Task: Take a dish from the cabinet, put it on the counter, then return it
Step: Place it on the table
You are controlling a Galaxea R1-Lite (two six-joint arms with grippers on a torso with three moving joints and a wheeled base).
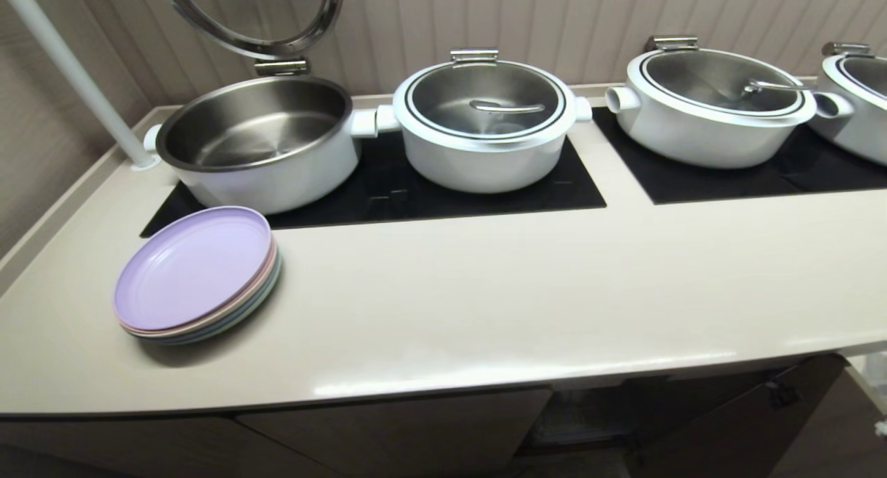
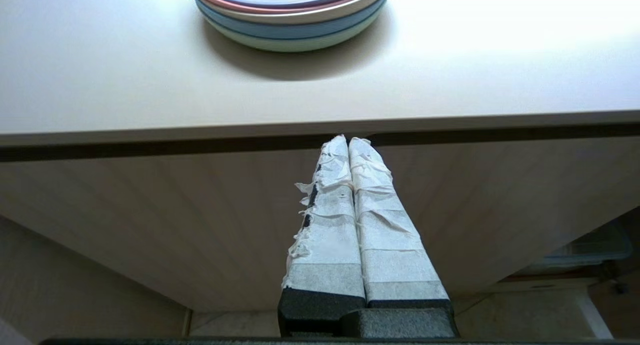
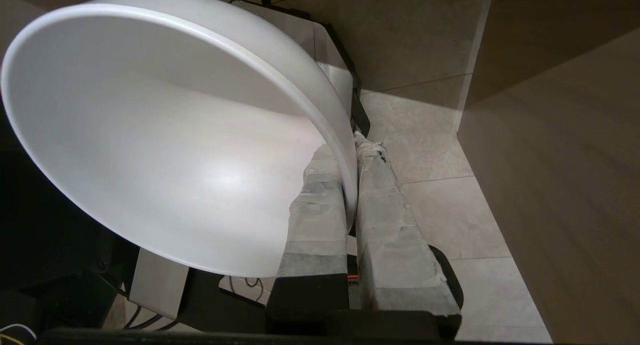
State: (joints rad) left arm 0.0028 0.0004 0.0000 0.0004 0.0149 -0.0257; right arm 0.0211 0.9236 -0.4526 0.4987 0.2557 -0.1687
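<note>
Plates (image 1: 196, 273): pastel stack on the counter (image 1: 485, 305), left of centre.
Pots (image 1: 485, 121): four along the counter's back.
Left gripper (image 2: 348, 145): fingers together, below the counter edge.
Right gripper (image 3: 350, 155): clamped on the dish (image 3: 165, 135) rim, beside the cabinet (image 3: 565, 160) door.

Head camera looks down on the counter (image 1: 443, 312); left wrist camera shares its plates (image 2: 290, 20), viewed low from the edge

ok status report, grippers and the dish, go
Right gripper shut on the dish rim, below the counter. Left gripper shut, empty, by the counter edge. Stacked plates at counter's left.
</note>
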